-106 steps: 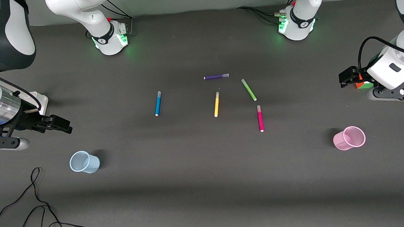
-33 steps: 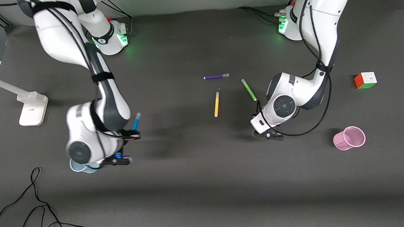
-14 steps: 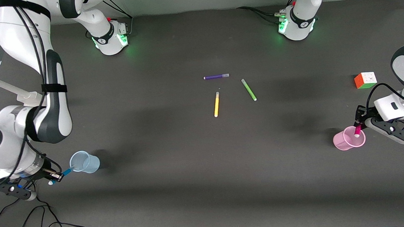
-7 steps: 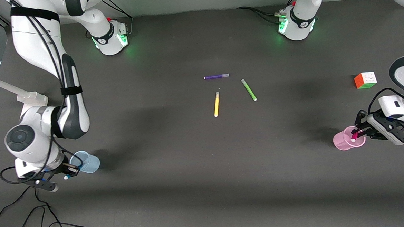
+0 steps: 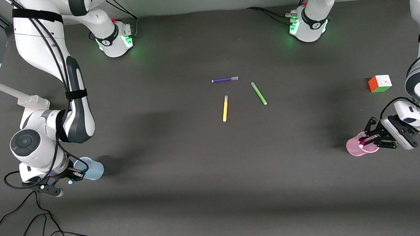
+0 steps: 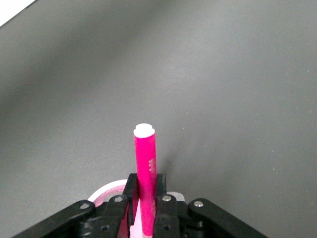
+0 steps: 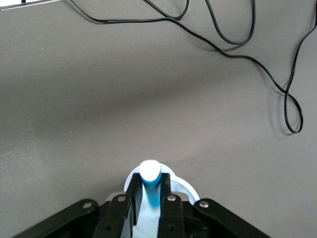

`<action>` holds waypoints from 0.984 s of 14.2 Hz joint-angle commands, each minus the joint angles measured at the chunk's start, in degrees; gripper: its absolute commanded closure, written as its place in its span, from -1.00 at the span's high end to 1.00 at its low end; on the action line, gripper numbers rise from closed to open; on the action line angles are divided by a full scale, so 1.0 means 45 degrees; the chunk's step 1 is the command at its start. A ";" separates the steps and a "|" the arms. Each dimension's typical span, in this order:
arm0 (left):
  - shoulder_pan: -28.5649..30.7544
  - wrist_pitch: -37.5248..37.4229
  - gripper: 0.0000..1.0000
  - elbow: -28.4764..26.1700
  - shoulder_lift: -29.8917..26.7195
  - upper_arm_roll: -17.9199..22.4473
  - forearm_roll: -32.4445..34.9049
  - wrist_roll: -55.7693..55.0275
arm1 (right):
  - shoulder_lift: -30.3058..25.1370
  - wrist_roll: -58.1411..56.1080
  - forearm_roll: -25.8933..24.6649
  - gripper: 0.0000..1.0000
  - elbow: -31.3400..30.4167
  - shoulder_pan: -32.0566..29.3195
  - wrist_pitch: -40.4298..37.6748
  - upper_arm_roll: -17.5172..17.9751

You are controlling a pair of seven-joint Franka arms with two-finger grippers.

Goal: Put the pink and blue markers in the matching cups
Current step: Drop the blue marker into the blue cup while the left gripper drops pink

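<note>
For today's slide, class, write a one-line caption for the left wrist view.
Left claw shut on the pink marker, held upright over the pink cup.

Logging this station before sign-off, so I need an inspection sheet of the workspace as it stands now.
Surface: dark grey table, no spills seen.
Job's things: pink marker held over the pink cup; blue marker held over the blue cup.
Clutter: purple marker, green marker and yellow marker mid-table; colour cube toward the left arm's end.
Grippers: left gripper shut on the pink marker; right gripper shut on the blue marker.
Cables: loose black cable on the table at the right arm's end.
Surroundings: white stand beside the right arm.
</note>
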 commanded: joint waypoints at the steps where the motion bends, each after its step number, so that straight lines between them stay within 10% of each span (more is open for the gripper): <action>1: 0.0110 0.0084 -1.00 0.0096 0.0025 -0.0163 -0.0517 0.0536 | -0.0436 0.0187 -0.0338 0.20 -0.0506 0.0170 0.0272 -0.0072; 2: 0.0090 0.0084 -1.00 0.0154 0.0044 -0.0163 -0.0634 0.0672 | -0.0417 0.0187 -0.0338 0.96 -0.0506 0.0189 0.0272 -0.0072; 9: 0.0188 -0.0129 -1.00 0.0504 0.0318 -0.0182 -0.1006 0.2001 | -0.0924 0.0207 -0.0104 1.00 0.0388 -0.0084 -0.1537 -0.0091; 14: 0.0149 -0.0499 0.01 0.0838 0.0474 -0.0182 -0.0811 0.2060 | -0.1663 -0.0415 -0.0064 1.00 0.2052 -0.0104 -0.5092 -0.0111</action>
